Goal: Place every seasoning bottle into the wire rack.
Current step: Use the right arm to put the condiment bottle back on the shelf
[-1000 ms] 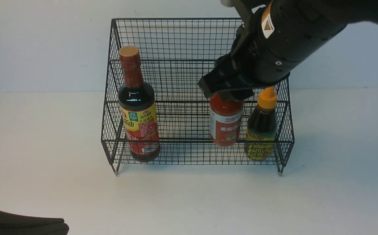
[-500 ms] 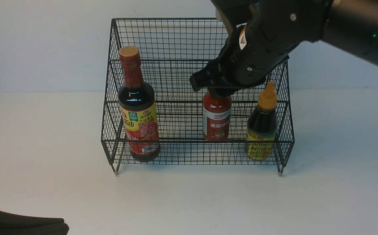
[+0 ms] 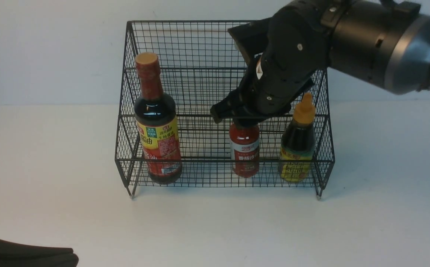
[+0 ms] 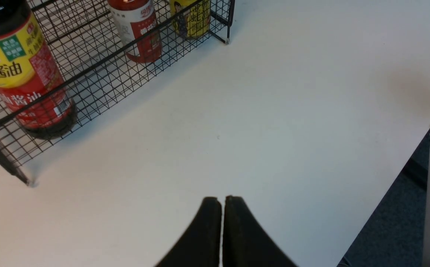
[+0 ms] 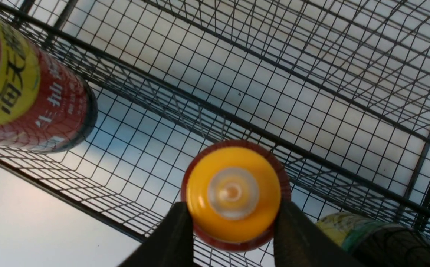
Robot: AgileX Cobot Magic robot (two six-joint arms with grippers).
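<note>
The right pincer (image 5: 233, 222) grips the red bottle (image 3: 245, 150) inside the rack (image 3: 207, 161); the left pincer (image 4: 223, 207) is closed.

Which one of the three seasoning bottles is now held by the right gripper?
The small red bottle with a yellow cap, between the other two; the right gripper grips its cap. The other two stand ungripped.

Right gripper (image 3: 245, 123) plus small red bottle (image 3: 245, 150) shifted toward 7-8 o'clock in front view vs first frame; last half-second mostly 6 o'clock. Bottle base now below front rail (image 3: 207, 161). Gap to orange-capped bottle (image 3: 298, 142) at 3 o'clock wider.
</note>
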